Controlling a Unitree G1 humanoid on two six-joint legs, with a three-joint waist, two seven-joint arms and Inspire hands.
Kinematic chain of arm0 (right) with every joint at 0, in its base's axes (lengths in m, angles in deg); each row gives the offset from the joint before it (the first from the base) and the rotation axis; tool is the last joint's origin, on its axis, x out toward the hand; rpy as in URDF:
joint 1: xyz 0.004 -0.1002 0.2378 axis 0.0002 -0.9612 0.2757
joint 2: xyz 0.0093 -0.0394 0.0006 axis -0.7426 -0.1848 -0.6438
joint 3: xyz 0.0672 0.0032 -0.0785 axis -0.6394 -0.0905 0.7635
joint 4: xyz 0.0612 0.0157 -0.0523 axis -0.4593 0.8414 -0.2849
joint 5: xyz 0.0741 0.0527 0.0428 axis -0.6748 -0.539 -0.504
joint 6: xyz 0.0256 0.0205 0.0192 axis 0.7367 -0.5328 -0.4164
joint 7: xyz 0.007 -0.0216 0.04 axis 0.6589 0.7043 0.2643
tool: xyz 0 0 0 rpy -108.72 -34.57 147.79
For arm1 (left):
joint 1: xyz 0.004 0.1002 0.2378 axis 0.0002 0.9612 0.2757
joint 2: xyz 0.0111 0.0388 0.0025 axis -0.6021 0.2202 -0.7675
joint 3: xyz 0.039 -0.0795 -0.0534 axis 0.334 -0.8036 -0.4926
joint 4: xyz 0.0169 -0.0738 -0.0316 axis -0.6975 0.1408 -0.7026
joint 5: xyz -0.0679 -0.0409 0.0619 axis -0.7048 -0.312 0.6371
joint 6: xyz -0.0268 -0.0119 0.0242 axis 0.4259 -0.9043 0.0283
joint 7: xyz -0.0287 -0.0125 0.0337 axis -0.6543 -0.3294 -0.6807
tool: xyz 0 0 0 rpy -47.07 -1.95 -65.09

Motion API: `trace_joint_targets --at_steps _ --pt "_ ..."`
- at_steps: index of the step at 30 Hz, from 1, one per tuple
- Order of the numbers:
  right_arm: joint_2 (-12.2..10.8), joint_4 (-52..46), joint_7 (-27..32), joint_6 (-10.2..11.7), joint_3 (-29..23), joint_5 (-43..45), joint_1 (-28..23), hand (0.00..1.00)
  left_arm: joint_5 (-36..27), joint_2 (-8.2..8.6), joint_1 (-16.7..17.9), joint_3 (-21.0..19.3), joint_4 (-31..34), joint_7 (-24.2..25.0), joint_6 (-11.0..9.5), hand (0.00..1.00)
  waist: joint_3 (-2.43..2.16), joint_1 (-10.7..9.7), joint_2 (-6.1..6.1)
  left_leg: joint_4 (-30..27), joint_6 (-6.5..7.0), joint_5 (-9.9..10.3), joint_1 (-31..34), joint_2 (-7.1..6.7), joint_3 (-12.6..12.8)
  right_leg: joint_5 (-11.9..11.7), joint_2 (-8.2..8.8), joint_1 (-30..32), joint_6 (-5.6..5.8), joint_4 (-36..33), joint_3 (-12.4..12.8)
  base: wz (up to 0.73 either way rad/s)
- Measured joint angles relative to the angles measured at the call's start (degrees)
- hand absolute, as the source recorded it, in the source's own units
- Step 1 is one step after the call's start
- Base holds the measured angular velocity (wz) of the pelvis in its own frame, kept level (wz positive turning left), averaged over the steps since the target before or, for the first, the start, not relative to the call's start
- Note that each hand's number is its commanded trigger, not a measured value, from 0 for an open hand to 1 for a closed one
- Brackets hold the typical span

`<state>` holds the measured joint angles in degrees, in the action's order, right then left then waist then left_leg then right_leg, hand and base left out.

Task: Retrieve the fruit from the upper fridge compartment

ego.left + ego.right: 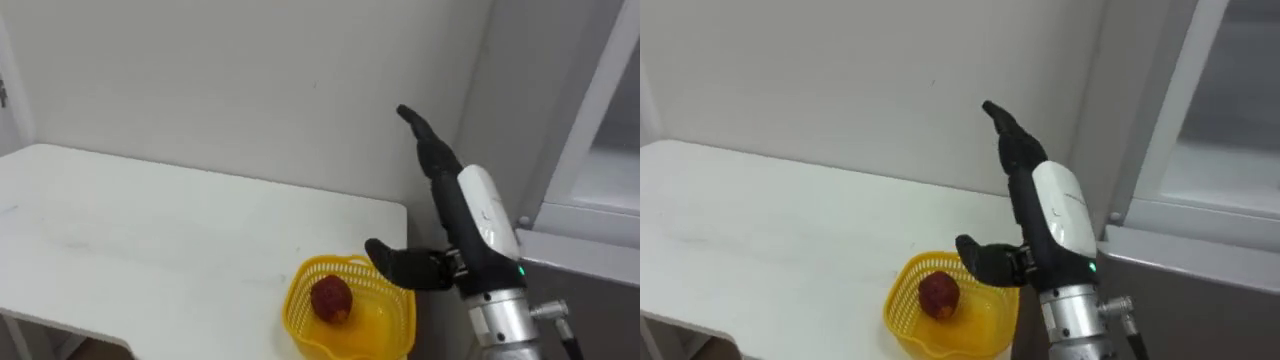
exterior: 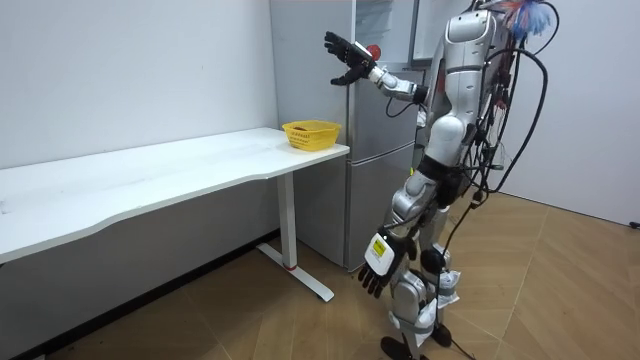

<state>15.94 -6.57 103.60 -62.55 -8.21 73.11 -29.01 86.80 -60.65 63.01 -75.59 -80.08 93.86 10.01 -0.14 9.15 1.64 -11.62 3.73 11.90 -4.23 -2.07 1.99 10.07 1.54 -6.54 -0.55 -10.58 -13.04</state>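
Observation:
A yellow basket [image 1: 300, 290] stands at the right end of the white table [image 1: 150, 240], and a red fruit [image 1: 331, 298] lies inside it. Raised above and just right of the basket, my right hand [image 1: 450, 200] is open, its fingers straight and pointing up at the wall, the thumb spread over the basket's rim. It holds nothing. The grey fridge [image 1: 1200, 180] rises directly to the right of that hand. In the room view my left hand [image 2: 378, 268] hangs open by my thigh, and I stand facing the table's end, with the fridge on my right.
A plain white wall [image 1: 250, 70] runs behind the table. The table's right edge meets the fridge side with a narrow gap. Wooden floor [image 2: 560, 290] stretches behind me in the room view.

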Motion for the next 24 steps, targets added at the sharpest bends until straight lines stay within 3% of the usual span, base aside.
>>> trace_joint_targets --at_steps 5,8,15,24 --pt "-0.32 -7.41 2.43 0.42 -1.96 0.07 -7.1 0.0 -1.23 0.68 -0.31 -0.45 -2.21 -1.73 -0.18 0.0 0.03 -4.38 -1.2 0.35 0.01 0.03 -0.41 0.36 1.21 -0.14 0.01 0.29 -0.12 -0.11 0.97 -0.14" --pt "-1.34 -9.67 4.74 1.65 -5.41 0.15 -8.23 0.0 -1.15 1.52 -0.55 -0.57 -3.79 -2.7 -0.9 0.0 -0.04 -5.73 -1.58 0.44 -0.02 0.03 -0.43 0.62 2.45 -0.25 -0.54 0.81 -0.3 -0.26 2.06 -0.18" --pt "-2.0 -13.9 10.5 4.83 -11.46 1.28 -9.33 0.0 -1.15 1.8 -0.15 -0.57 -3.59 -2.98 -1.83 0.0 -0.16 -7.99 -1.4 0.34 -0.04 0.06 -0.41 0.65 2.77 -0.35 -0.72 0.97 -0.36 -0.2 3.26 -0.04" --pt "-1.49 -15.58 15.75 5.52 -17.86 -0.4 -9.88 0.0 -1.14 1.67 0.19 -0.66 -3.32 -3.49 -2.55 0.0 -0.52 -10.36 -0.69 0.34 -0.02 0.05 -0.46 0.54 2.77 -0.27 -0.7 1.6 -0.27 -0.36 3.45 -0.01"
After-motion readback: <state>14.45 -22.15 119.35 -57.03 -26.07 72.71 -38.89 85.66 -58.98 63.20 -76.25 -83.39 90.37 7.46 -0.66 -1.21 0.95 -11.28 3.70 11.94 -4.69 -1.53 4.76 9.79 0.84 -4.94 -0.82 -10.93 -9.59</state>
